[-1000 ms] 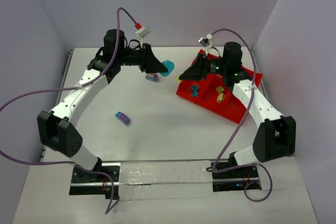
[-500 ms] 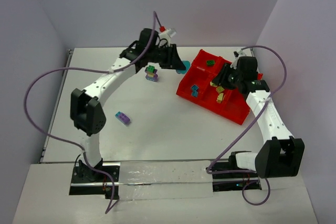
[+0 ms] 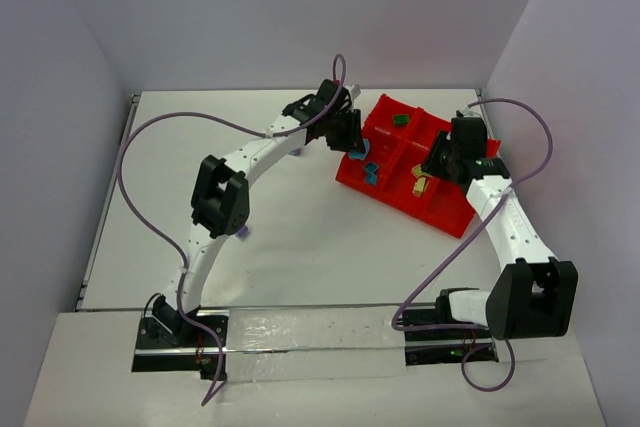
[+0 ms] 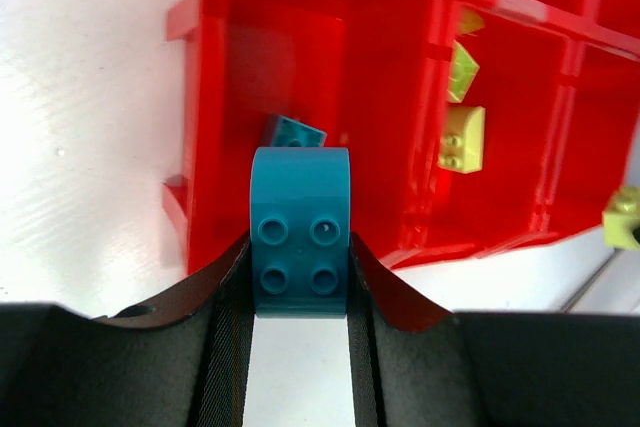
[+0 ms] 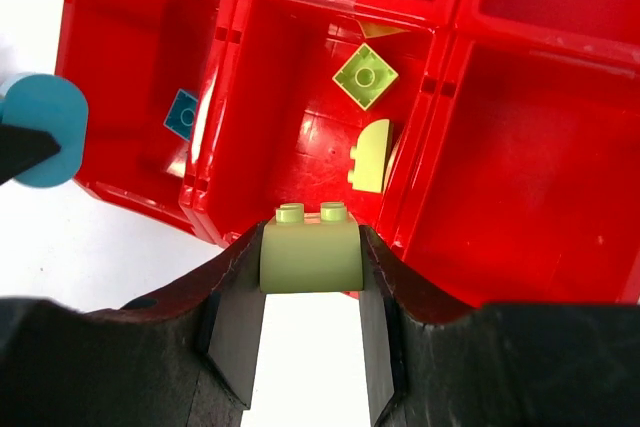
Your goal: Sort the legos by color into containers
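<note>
My left gripper [image 3: 352, 144] is shut on a teal brick [image 4: 300, 232] and holds it over the near-left corner of the red tray [image 3: 445, 209]. One teal brick [image 4: 293, 132] lies in the compartment below it. My right gripper [image 3: 437, 165] is shut on a yellow-green brick [image 5: 311, 245] above the tray's middle compartment, where two yellow-green bricks [image 5: 366, 76] [image 5: 372, 155] lie. The right wrist view also shows the held teal brick [image 5: 45, 130]. A green brick [image 3: 400, 120] sits in a far compartment.
A purple brick [image 3: 243, 232] lies on the white table, partly hidden behind the left arm's elbow. The multicolour clump seen earlier is hidden by the left arm. The tray lies askew at the back right, near the side wall.
The left arm has swung right from the back middle of the table to the tray, carrying the teal brick. The right gripper has swung well to the right, from the tray's left edge to over its middle, with its brick.
</note>
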